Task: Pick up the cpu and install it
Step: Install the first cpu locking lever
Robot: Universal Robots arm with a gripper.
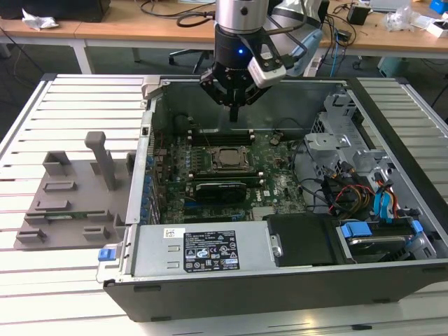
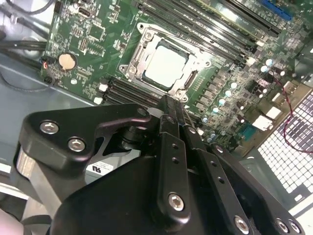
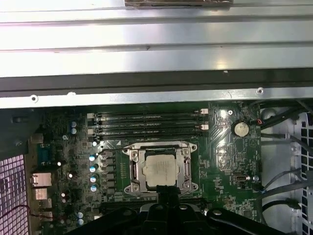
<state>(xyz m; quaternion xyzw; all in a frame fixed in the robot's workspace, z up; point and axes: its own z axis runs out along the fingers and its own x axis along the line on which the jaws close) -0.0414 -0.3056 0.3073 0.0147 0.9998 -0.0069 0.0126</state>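
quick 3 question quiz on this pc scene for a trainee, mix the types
1. True or false: the cpu sits in the motherboard socket.
2. Multiple choice: the claw is A) above the open pc case, B) over the grey fixture, C) on the wooden desk.
3. Fill in: the grey fixture lies on the exterior view's ____ of the case.

Key: 1 true; 2 A; 3 left

The claw [image 3: 168, 196] perhaps hides the cpu's [image 3: 160, 170] near edge.
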